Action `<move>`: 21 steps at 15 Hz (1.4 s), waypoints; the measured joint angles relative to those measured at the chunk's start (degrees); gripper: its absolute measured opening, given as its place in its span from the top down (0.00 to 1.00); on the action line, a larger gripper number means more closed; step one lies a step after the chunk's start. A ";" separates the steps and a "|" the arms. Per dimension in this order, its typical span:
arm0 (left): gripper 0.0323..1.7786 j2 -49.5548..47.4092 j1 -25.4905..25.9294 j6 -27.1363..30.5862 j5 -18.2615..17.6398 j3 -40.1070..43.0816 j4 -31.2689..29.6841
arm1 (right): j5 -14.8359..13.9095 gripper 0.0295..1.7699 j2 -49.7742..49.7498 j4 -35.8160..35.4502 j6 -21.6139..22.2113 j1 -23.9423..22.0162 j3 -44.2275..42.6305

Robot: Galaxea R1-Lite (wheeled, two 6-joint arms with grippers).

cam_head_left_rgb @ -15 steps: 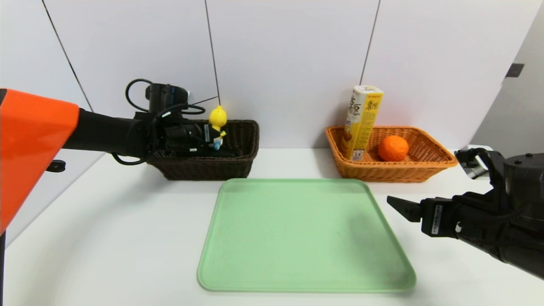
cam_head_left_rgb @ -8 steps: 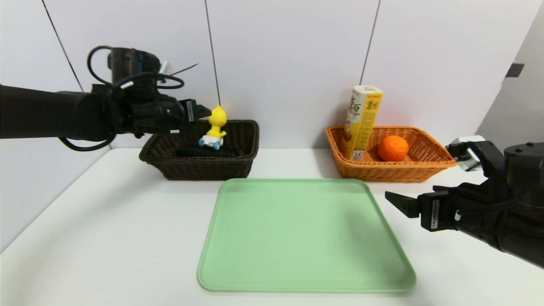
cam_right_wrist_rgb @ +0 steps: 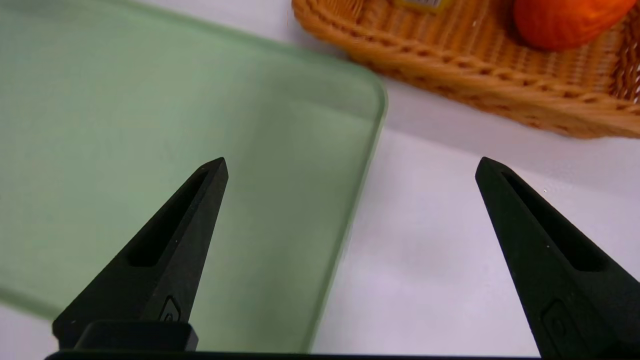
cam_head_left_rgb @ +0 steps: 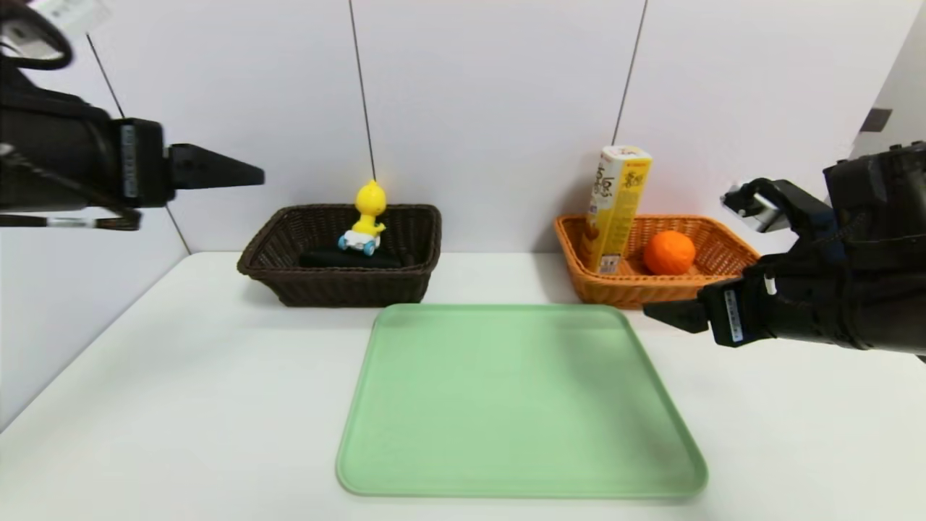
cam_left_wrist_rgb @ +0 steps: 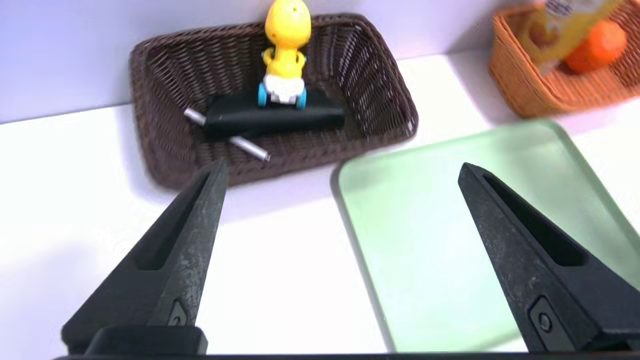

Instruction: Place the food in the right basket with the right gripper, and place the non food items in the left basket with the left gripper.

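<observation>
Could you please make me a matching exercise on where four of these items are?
1. yellow duck toy on blue wheels
2. round orange fruit
3. slim white pen
4. open black left gripper

A. partly hidden beneath the black pouch
B. away from both baskets, holding nothing
C. on top of the black pouch
D. in the bright orange wicker basket, beside the yellow-and-white carton

Pairs: 1-C, 2-D, 3-A, 4-B

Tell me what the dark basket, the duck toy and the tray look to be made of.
Dark basket: woven wicker or plastic imitation, dull sheen, by its crossing strands.
Duck toy: probably hard plastic, glossy, by the bright highlights on its smooth head.
Tray: likely plastic, fairly matte, by its even green and rounded molded rim.
</observation>
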 joint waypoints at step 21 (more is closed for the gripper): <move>0.05 -68.17 13.42 6.88 5.01 36.79 17.47 | -4.82 0.03 -70.01 7.22 -2.94 -19.11 26.25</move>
